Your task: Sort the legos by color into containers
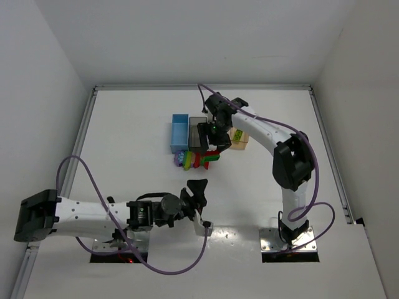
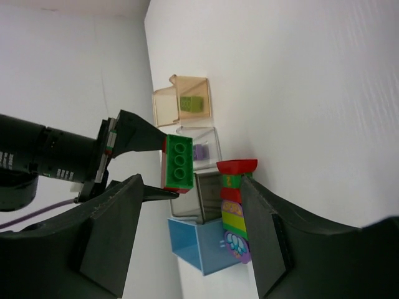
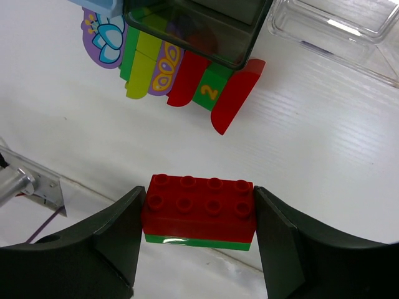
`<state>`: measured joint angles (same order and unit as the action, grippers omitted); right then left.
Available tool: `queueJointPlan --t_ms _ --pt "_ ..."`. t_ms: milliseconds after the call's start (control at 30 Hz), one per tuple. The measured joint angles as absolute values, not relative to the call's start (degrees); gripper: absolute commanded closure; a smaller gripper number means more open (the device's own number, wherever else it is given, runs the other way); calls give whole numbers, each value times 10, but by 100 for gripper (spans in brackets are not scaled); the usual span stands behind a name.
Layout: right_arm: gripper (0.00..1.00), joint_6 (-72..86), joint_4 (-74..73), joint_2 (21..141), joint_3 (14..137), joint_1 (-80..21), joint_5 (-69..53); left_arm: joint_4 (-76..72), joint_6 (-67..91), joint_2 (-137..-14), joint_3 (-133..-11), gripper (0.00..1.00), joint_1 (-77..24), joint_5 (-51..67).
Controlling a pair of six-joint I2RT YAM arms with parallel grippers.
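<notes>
My right gripper [image 3: 199,208] is shut on a red brick with a green brick under it [image 3: 199,212] and holds it in the air near the bins, by the smoky dark grey bin [image 1: 197,134]. A multicoloured stack of legos [image 1: 197,159] lies on the table in front of the blue bin [image 1: 179,132] and the grey one. The clear bin [image 2: 203,146] holds a purple brick. The pale orange bin [image 1: 239,137] holds a lime brick [image 2: 191,104]. My left gripper [image 1: 198,188] stands open and empty, a little nearer than the stack.
White walls close in the table on the left, back and right. A purple cable loops beside each arm. The four bins stand in a row at the middle back.
</notes>
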<state>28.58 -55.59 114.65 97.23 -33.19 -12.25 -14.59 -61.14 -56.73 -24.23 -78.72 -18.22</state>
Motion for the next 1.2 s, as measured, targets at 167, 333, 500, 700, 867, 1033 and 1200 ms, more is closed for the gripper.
queueJointPlan --t_ms 167,333,500,700,867,1033,1200 --pt "100 298 -555 1145 967 -335 -119 -217 -659 -611 -206 31 -802 -218" --pt "100 312 -555 1132 948 -343 -112 -292 -680 -662 -207 31 -802 -250" --pt "100 323 -553 1113 934 -348 -109 -347 -688 -709 -208 31 -802 -273" --pt "100 333 -550 1111 933 -350 -112 -409 -692 -750 -208 35 -802 -290" --pt "100 339 -545 1109 918 -351 -125 -485 -709 -809 -211 36 -793 -308" --pt "100 342 -545 1108 914 -354 -138 -541 -728 -855 -224 36 -777 -315" --pt "100 344 -545 1107 911 -354 -153 -588 -743 -878 -236 36 -754 -316"
